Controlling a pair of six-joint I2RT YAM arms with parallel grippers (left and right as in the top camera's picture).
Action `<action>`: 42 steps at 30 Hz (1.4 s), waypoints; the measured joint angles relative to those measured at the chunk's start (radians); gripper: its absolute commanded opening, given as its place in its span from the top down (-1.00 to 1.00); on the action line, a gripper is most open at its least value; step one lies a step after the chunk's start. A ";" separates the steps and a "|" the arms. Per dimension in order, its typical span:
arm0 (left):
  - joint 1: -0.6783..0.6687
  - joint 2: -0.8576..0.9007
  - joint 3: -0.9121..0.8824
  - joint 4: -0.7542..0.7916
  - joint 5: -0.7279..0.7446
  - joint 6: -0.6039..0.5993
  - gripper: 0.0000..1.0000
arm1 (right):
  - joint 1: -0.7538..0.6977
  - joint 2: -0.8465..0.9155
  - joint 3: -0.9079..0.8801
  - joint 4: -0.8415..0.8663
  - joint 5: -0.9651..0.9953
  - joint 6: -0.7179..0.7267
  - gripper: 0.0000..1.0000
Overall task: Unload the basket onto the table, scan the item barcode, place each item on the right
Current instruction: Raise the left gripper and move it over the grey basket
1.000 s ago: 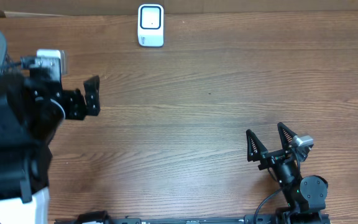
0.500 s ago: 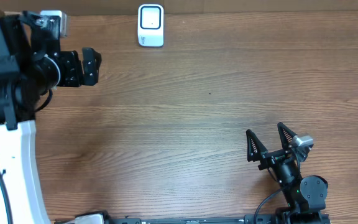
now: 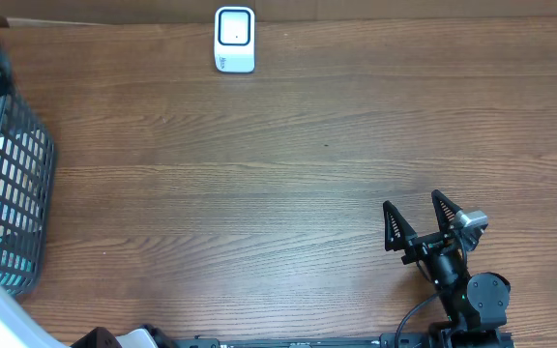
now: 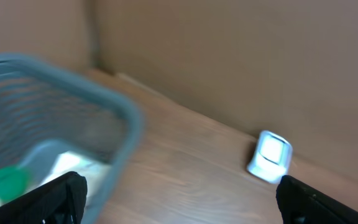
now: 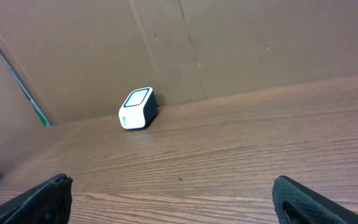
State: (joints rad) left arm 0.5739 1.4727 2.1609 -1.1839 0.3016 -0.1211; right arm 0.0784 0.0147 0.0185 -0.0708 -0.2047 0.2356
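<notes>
Step in hand, as I judge it: reaching for an item. Nothing is picked and nothing is scanned yet.

The left tool [image 4: 180, 185] hangs above the worktop [image 4: 185, 155], jaws spread to their widest, holding nothing. Below it and to its left sits a grey mesh basket [image 4: 129, 124]. Inside is a green object [image 4: 5, 183] beside a pale object [image 4: 67, 165], both too blurred to name; presumably these are the items to scan. Ahead and to its right, the barcode scanner [image 4: 270, 155] stands against the cardboard wall [image 4: 229, 62].

The right tool [image 3: 414, 205] sits low over the worktop, jaws fully apart, empty. The scanner lies far ahead of it, to its left.

Next move, my call: lower the left tool into the basket, close on one item, then find its barcode face. I want a sharper view first.

Room: broad bare worktop between both tools and the scanner. Tight spots are the basket rim and mesh walls around the left tool's descent, and the wall just behind the scanner.
</notes>
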 measured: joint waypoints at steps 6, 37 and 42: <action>0.204 0.030 0.005 -0.043 -0.039 -0.045 -1.00 | 0.000 0.000 0.000 0.000 0.000 0.000 -1.00; 0.260 0.631 -0.110 0.136 -0.498 0.080 -0.99 | 0.000 0.000 0.000 0.000 0.000 0.000 -1.00; 0.260 0.691 -0.113 0.185 -0.500 0.099 -0.99 | 0.000 0.000 0.000 0.000 0.000 0.000 -0.99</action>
State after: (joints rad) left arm 0.8341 2.1635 2.0480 -0.9993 -0.1989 -0.0223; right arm 0.0784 0.0147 0.0185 -0.0704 -0.2050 0.2356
